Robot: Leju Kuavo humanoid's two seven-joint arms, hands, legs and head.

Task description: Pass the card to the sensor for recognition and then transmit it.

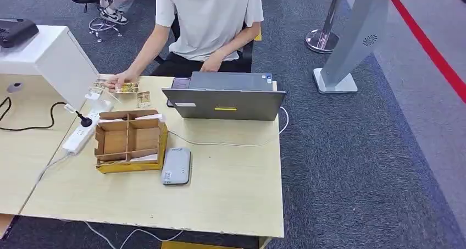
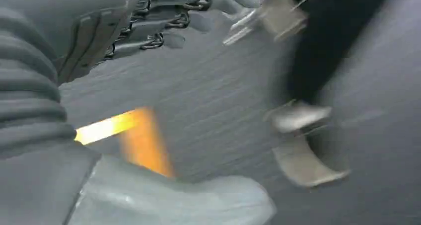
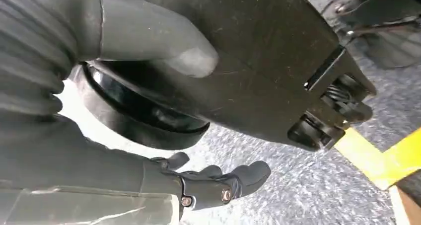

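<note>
A: Where are the cards?
B: At the table's far-left corner, a few small printed cards (image 1: 127,88) lie flat on the wood, with a person's hand (image 1: 118,80) resting on them. One more card (image 1: 144,99) lies just beside, nearer the cardboard divider box (image 1: 129,142).

A: And the sensor?
B: I judge it to be the flat grey reader (image 1: 176,165) touching the box's right side, in front of the laptop (image 1: 225,99) (its label is too small to read, so that is a guess).

A: How will a card handle?
B: Light, thin and probably stiff, lying flush on the table (image 1: 231,188), so hard to lift from above. I'd take it by an edge, pinched between thumb and finger, perhaps after sliding it to the table's rim.

A: The hands?
B: Both hang low over the carpet. The right hand (image 3: 149,115) holds nothing, its fingers apart. The left hand (image 2: 149,21) is blurred; its fingers look loosely spread with nothing in them.

A: What is unclear?
B: The left wrist view is smeared by motion. The cards' faces are partly covered by the person's hand, and I cannot count them.
</note>
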